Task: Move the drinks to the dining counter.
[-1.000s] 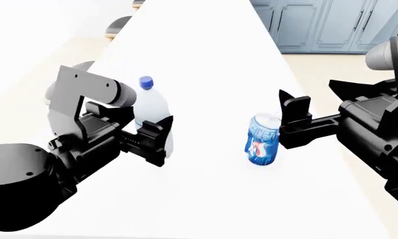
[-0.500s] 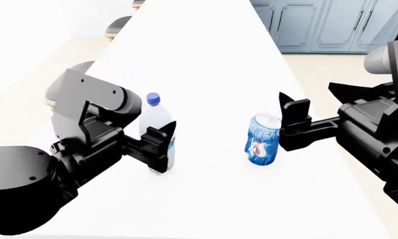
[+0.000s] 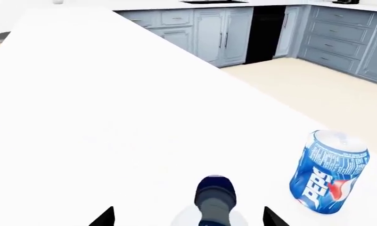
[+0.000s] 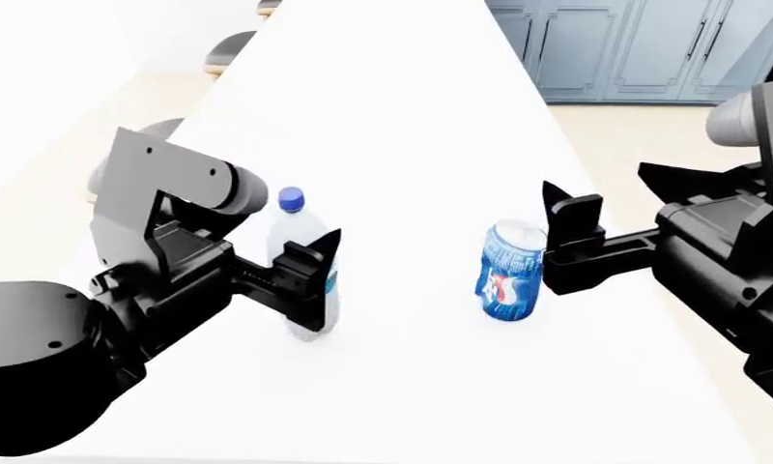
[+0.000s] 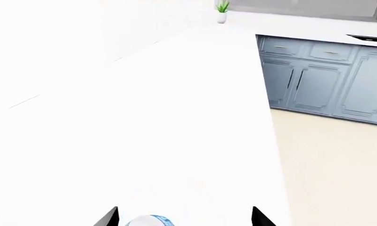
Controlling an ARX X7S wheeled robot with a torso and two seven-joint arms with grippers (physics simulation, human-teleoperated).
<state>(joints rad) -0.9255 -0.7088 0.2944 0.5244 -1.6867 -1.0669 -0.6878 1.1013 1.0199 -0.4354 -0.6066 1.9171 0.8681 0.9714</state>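
We are holding both hands released over the white bench [image 4: 400, 116]: left hand [image 4: 306, 275] flanking the water bottle [image 4: 304, 253], right hand [image 4: 557, 232] flanking the Pepsi can [image 4: 509, 271]; blue-grey cabinets [image 4: 644, 43] are standing behind.

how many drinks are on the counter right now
2: the water bottle stands between the left gripper's fingers; the soda can stands beside the right gripper.

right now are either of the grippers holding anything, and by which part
The left gripper sits around the water bottle at mid-body, below the cap. The right gripper flanks the soda can near its top. A firm grip cannot be told for either.
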